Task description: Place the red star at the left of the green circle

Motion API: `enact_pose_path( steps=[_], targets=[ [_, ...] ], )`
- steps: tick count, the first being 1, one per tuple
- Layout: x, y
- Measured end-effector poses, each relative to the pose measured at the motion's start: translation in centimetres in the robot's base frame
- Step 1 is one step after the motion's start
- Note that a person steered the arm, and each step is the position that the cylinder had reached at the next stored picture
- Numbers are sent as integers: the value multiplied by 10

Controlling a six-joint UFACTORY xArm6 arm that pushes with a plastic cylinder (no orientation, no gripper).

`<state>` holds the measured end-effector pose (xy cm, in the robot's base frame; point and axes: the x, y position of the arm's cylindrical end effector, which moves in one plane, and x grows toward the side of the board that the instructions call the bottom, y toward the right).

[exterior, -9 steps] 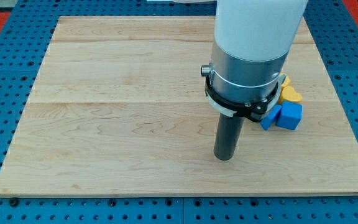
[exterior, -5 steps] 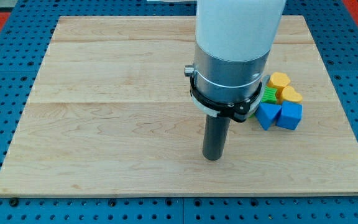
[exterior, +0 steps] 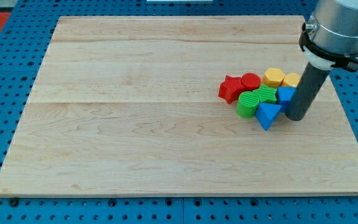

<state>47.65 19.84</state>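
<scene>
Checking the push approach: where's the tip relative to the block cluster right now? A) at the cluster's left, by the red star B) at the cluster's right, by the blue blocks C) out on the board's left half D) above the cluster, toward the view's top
B: my tip sits at the cluster's right edge, next to the blue cube and the blue triangle, while the red star lies on the cluster's far left side.

bright even light, sharp focus, faint soft shadows
</scene>
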Motion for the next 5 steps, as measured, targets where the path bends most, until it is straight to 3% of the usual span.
enact_pose_path(
  steps=[2,5],
  targets=[
    [-5,42],
    [-56,43]
  ],
)
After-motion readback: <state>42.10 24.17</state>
